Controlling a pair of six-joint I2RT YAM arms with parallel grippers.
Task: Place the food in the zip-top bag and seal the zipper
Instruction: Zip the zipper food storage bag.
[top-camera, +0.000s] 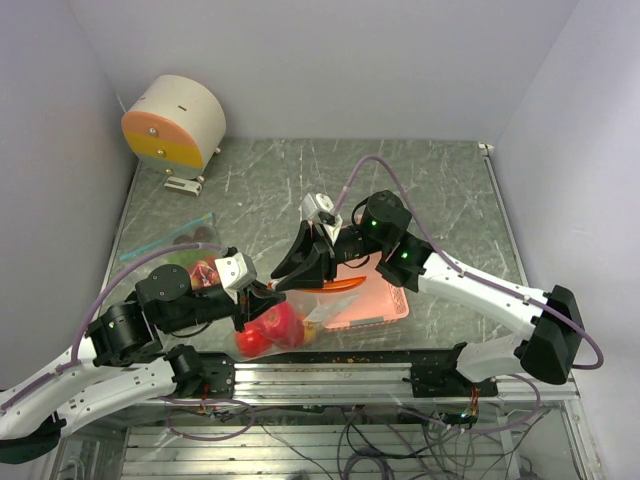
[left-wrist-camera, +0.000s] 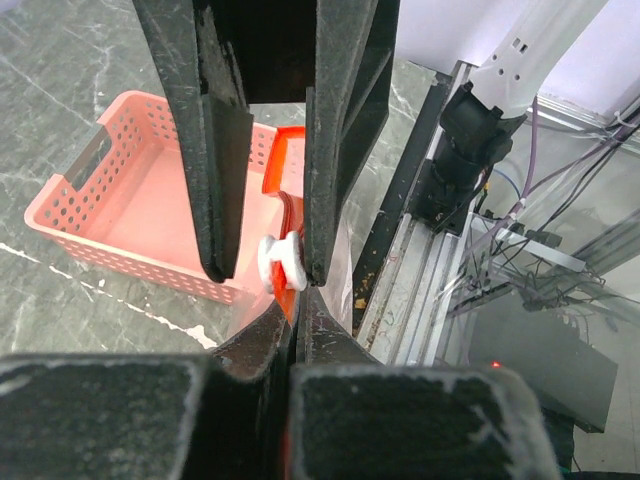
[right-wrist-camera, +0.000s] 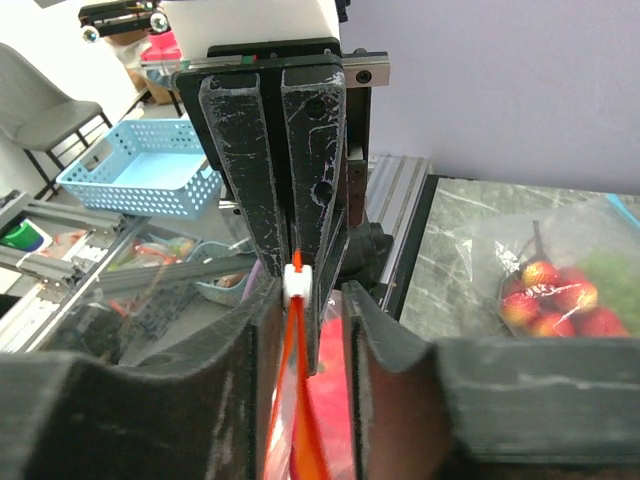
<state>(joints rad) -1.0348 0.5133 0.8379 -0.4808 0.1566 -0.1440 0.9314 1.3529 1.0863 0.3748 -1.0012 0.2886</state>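
Note:
The clear zip-top bag (top-camera: 300, 318) hangs between both grippers above the table's near edge, with red ball-like food (top-camera: 270, 328) inside. My left gripper (top-camera: 260, 292) (left-wrist-camera: 298, 308) is shut on the bag's orange zipper strip (left-wrist-camera: 285, 175) (right-wrist-camera: 300, 420). The white slider (left-wrist-camera: 280, 262) (right-wrist-camera: 293, 283) sits on that strip just past the left fingertips. My right gripper (top-camera: 300, 270) (right-wrist-camera: 308, 305) straddles the strip at the slider. Its jaws stand apart: the slider touches one finger (left-wrist-camera: 330, 150) and a gap shows to the other (left-wrist-camera: 215, 190).
The pink perforated tray (top-camera: 390, 300) (left-wrist-camera: 130, 190) lies on the table under the right arm. A second clear bag (top-camera: 185, 245) (right-wrist-camera: 560, 285) with red and green toy food lies at the left. A beige-and-orange drum (top-camera: 175, 125) stands at the back left.

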